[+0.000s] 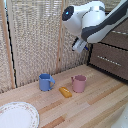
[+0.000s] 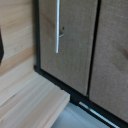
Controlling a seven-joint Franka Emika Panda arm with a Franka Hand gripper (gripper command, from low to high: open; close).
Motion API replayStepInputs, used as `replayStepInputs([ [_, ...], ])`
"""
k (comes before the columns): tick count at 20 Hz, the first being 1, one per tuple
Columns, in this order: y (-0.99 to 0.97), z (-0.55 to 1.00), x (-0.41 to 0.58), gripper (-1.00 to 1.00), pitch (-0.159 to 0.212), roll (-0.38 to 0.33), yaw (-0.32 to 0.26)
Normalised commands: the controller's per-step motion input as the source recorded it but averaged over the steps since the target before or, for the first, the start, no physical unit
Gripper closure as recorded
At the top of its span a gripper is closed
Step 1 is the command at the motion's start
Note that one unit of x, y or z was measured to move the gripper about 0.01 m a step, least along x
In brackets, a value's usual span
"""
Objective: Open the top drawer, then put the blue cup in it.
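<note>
Nearest us in the exterior view, a patterned plate [image 1: 17, 115] sits on the wooden table [image 1: 95, 107], and beyond it the blue cup [image 1: 46, 82] stands upright toward the exterior view's left, its handle pointing right, with a small orange object [image 1: 65, 92] and the pink mug [image 1: 78, 83] beside it. Further back and higher, our gripper [image 1: 80, 46] hangs near the dresser at the exterior view's right; its fingers stand wide open. The top drawer [image 1: 116, 39] looks shut to us, and is largely hidden behind the arm. In the wrist view we see a silver bar handle [image 2: 57, 26] on a dark drawer front; we cannot say which drawer. The bar's long axis runs along the drawer's width, so we judge the fingers must straddle it across that axis. The cup lies well apart from the gripper, below it.
</note>
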Motion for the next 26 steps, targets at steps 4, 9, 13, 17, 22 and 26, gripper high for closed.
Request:
replayStepInputs([
  [4, -0.13, 0.00, 0.035, -1.00, -0.035, -0.372, 0.092],
  [9, -0.54, 0.07, 0.000, -1.00, -0.072, -0.309, 0.016],
  [13, -0.71, 0.06, 0.000, -1.00, -0.042, -0.274, 0.000],
  [17, -0.72, 0.10, 0.000, -1.00, -0.017, -0.254, 0.000],
  [22, -0.79, 0.21, 0.000, -1.00, -0.015, -0.201, 0.000],
  [26, -0.75, 0.24, 0.000, -1.00, -0.031, -0.205, 0.000],
])
